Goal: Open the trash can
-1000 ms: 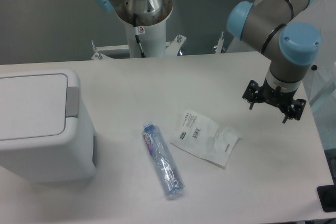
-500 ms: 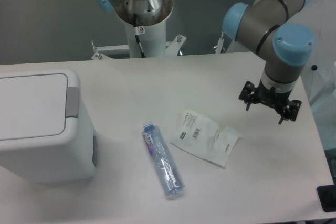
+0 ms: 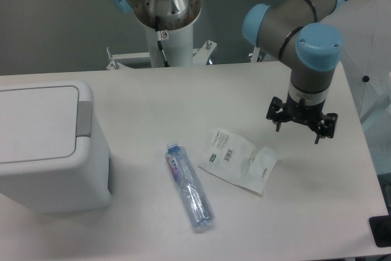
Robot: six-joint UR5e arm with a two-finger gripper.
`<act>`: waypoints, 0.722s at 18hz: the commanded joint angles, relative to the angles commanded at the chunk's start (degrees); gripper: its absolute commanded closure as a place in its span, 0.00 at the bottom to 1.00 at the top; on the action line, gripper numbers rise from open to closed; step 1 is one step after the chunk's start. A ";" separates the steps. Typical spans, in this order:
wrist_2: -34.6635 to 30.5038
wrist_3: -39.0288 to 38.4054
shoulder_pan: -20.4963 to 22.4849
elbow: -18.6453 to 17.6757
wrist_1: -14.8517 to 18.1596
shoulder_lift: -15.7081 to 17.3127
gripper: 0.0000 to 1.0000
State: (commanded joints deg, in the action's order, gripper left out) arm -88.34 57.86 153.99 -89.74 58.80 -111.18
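Observation:
The trash can point(image 3: 43, 145) is a large white boxy bin at the left edge of the table. Its flat white lid point(image 3: 36, 123) is down and the grey push tab point(image 3: 84, 118) sits on its right side. My gripper point(image 3: 300, 124) hangs from the arm over the right part of the table, far to the right of the bin. It points down, its black fingers stand apart, and it holds nothing.
A clear plastic bottle point(image 3: 190, 186) lies on the table in the middle front. A white plastic packet point(image 3: 238, 160) lies just left of and below the gripper. The robot base point(image 3: 166, 22) stands behind the table. The table's right edge is near the gripper.
The gripper has moved left and slightly toward the packet. The bin, bottle and packet have not moved.

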 joint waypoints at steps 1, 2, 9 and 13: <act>1.58 -1.68 -0.70 0.35 0.26 0.09 0.00; 2.64 -2.74 -1.14 0.61 1.83 0.96 0.00; 9.24 -14.77 -6.50 4.83 12.91 5.18 0.00; 16.32 -20.49 -9.41 5.10 13.71 8.17 0.00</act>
State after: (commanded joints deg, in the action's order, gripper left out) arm -72.02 37.37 144.58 -84.64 72.51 -103.01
